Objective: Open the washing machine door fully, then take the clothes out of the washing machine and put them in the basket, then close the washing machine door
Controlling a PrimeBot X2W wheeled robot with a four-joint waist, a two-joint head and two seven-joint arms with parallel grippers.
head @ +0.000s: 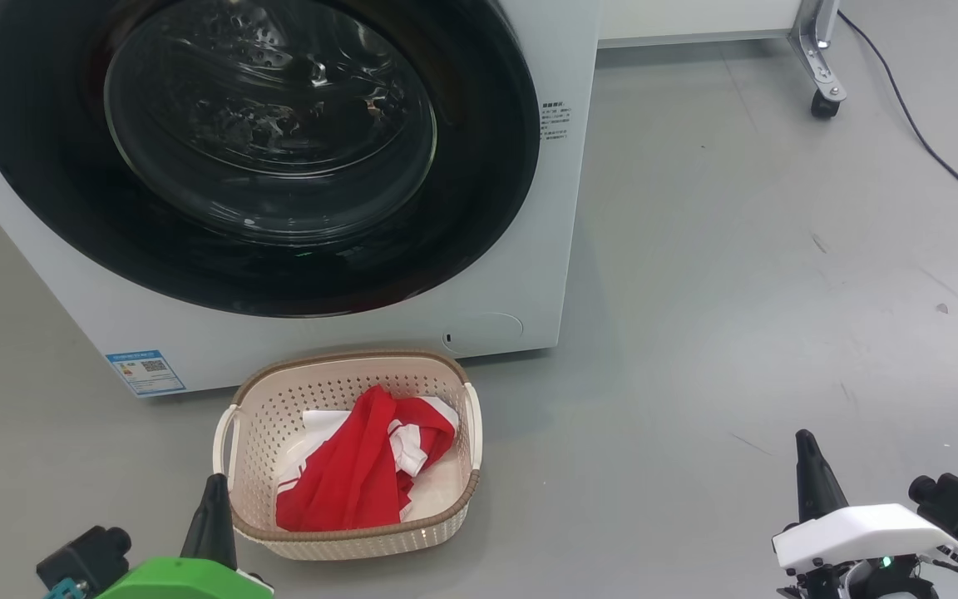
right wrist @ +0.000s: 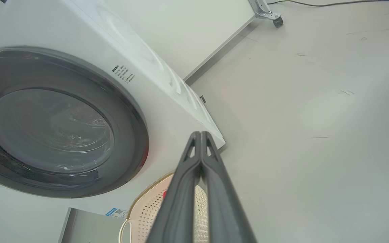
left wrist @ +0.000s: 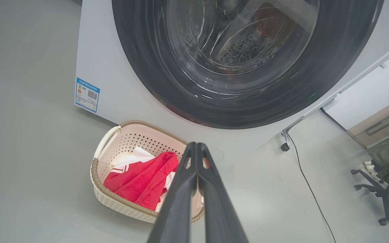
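The washing machine door (head: 271, 125) was shut flat against the big white washing machine (head: 346, 333). Its round glass middle showed the shiny drum behind it. The basket (head: 362, 541) sat on the grey floor (head: 737, 291), just in front of the machine and below the door. The clothes (head: 354, 474) lay inside the basket in a red heap (with some white bits poking out).

The left gripper (head: 214, 482) was low on the left, near the basket's front left corner. Its 2 dark fingers were pressed together and held nothing. The right gripper (head: 803, 437) was low on the right, over bare floor and well apart from the basket. Its 2 fingers were pressed together too, and it held nothing. A small blue label (head: 146, 372) was stuck low on the machine's front, near the basket's left handle.
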